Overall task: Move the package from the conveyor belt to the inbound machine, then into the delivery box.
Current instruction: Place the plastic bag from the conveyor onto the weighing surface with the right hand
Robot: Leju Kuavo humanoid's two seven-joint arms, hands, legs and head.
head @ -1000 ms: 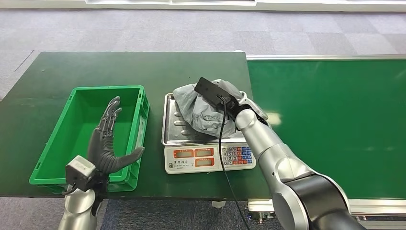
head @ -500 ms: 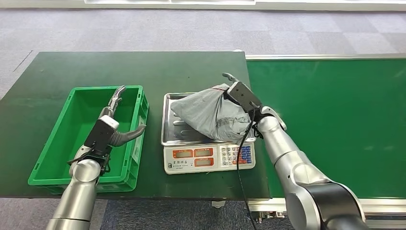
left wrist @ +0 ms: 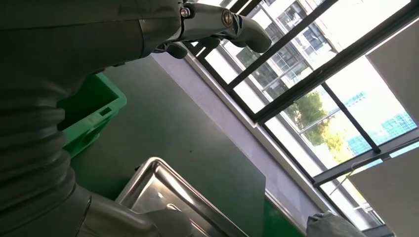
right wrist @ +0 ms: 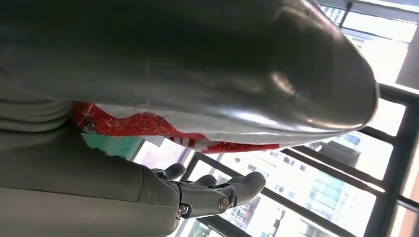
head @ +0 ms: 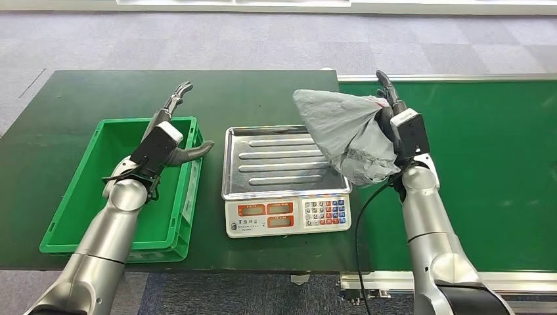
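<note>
Package: package (head: 351,134) is a grey plastic bag, crinkled, with some red print seen in the right wrist view (right wrist: 163,123). It is up in the air, over the right edge of the scale's tray and the edge of the belt.
Right hand: right hand (head: 393,111) holds the package from its right side, with its fingers pointing up.
Left hand: left hand (head: 172,125) holds nothing. Its fingers are spread apart and stretched out. It is above the far right corner of the green box.
Green box: green box (head: 79,210) sits on the left part of the worktop (head: 263,88).
Scale: scale (head: 289,215) stands just beside the box, with a shiny metal tray (head: 276,161) on top and buttons on the front.
Belt: green conveyor belt (head: 486,164) lies to the right of the worktop.
</note>
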